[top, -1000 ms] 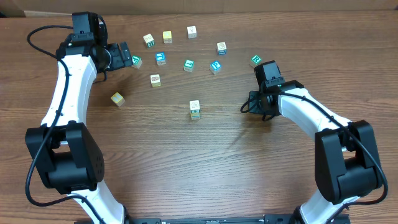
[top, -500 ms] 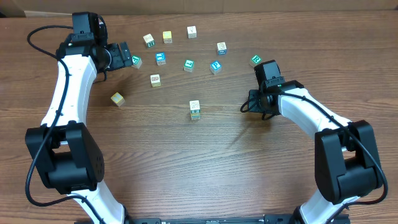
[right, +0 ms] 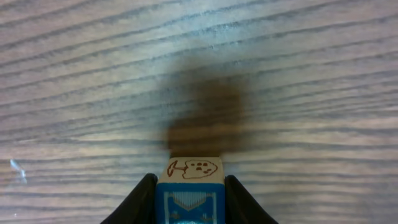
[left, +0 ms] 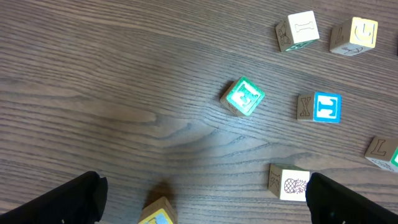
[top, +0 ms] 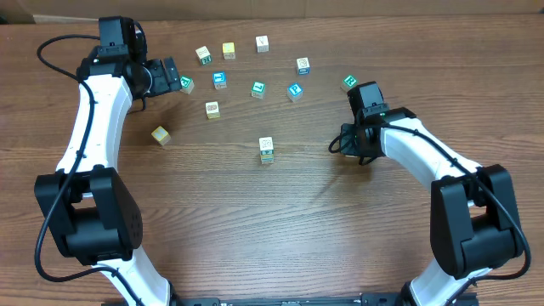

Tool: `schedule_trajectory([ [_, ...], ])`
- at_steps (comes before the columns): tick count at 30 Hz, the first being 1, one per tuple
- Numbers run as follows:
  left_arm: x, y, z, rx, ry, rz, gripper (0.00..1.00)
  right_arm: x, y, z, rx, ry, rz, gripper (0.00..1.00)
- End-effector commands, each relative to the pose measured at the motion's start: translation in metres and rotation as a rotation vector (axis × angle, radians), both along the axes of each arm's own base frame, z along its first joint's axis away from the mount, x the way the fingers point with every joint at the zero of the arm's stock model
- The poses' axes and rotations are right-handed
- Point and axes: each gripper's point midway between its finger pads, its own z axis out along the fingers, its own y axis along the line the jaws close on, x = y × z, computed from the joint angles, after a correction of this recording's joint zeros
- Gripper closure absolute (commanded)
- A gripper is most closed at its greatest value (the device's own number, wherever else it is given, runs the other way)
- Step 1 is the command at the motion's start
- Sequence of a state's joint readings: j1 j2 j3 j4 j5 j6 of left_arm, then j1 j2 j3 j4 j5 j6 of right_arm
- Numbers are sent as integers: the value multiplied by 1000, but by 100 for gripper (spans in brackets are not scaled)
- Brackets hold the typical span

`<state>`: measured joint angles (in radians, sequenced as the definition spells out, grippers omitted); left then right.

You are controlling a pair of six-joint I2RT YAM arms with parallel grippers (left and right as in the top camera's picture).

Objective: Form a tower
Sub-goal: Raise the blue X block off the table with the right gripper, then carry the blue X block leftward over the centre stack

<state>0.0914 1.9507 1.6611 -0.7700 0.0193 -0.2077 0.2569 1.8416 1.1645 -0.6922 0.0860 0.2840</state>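
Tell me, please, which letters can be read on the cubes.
"I": top of the blue-topped cube.
"X": its side.
"L": side of the right-edge cube.
Held cube in the right claw: mark cut off, unreadable.
Overhead view: all too small.

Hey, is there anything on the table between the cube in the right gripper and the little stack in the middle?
Nothing visible. From overhead, only bare table lies between the right gripper, closed on the blue cube, and the tower to its left. The loose cubes lie off that line.
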Motion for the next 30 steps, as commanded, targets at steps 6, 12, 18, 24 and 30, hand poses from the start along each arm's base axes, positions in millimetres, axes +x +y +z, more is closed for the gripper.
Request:
schedule_trajectory([
  [6, 0, -3, 13, -2, -31, 1, 0, 36, 11, 65, 15, -76, 5, 73],
  [12, 0, -3, 13, -2, -31, 2, 0, 45, 35, 132, 113, -100, 46, 74],
  [18, 0, -3, 13, -2, -31, 1, 0, 33, 72, 171, 152, -110, 125, 74],
  [24, 0, -3, 13, -2, -31, 1, 0, 5, 119, 170, 174, -70, 174, 74],
  [30, 0, -3, 13, -2, -31, 1, 0, -21, 159, 170, 209, -42, 169, 74],
])
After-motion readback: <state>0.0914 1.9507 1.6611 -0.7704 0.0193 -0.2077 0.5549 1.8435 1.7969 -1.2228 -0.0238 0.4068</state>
